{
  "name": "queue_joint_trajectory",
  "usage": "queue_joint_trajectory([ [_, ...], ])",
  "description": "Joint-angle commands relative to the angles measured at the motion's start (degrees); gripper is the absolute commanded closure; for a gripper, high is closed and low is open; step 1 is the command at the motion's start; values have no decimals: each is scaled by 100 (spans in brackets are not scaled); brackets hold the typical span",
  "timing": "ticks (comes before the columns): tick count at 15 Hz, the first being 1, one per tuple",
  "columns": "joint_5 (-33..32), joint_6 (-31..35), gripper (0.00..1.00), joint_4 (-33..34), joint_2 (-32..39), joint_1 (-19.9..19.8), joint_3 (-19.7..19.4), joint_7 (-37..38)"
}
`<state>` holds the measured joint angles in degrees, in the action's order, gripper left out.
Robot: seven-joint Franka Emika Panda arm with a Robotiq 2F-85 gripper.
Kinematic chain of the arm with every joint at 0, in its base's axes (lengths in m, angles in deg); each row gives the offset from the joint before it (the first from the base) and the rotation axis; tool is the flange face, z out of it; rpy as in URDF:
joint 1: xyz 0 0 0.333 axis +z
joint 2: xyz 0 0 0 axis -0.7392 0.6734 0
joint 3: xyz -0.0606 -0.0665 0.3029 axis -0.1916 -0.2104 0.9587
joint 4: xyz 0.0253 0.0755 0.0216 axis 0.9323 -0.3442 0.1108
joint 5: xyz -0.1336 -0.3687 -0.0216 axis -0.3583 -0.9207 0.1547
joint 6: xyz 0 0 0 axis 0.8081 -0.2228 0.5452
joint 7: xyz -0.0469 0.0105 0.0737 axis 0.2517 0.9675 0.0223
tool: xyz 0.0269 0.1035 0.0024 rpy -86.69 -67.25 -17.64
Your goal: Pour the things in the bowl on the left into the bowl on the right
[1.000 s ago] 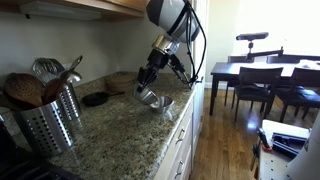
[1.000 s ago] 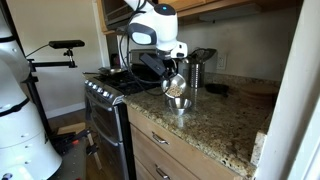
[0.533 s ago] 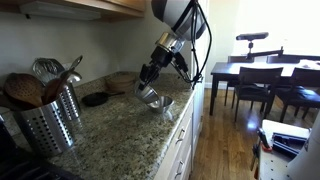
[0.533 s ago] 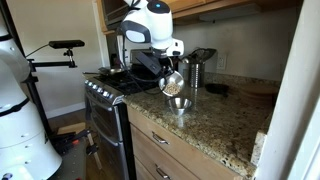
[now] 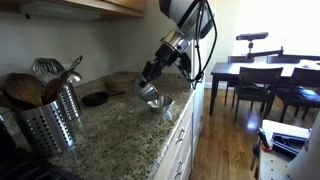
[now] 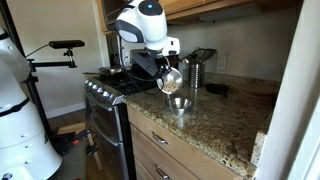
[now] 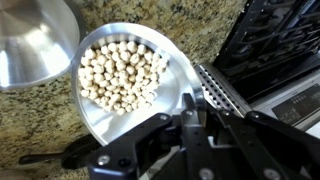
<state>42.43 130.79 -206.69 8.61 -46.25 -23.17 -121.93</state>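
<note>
My gripper (image 7: 200,105) is shut on the rim of a shiny metal bowl (image 7: 125,75) full of small pale round beans (image 7: 120,70). In both exterior views the held bowl (image 5: 147,90) (image 6: 171,82) hangs tilted just above the countertop. A second metal bowl (image 5: 158,103) (image 6: 179,104) stands on the granite directly below it. In the wrist view this second bowl (image 7: 35,40) shows at the upper left and looks empty. All the beans lie inside the held bowl.
A perforated metal utensil holder (image 5: 45,120) with wooden spoons stands near the counter's front. A small dark dish (image 5: 96,99) lies by the wall. A black stove (image 6: 105,85) borders the counter, a metal canister (image 6: 195,72) stands behind the bowls. The counter edge (image 5: 185,115) drops off beside them.
The arm's upper part has swung a little sideways and the wrist has turned slightly. The held bowl stays over the lower bowl, with the beans still inside.
</note>
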Motion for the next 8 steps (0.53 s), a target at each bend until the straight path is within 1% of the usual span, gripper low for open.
queue_joint_trajectory([
  [1,378,-160,92,-252,-303,-34,-92,-477],
  [4,593,-308,92,-284,-300,-56,-144,-819],
  [8,729,-339,92,-357,-283,-94,-179,-1010],
])
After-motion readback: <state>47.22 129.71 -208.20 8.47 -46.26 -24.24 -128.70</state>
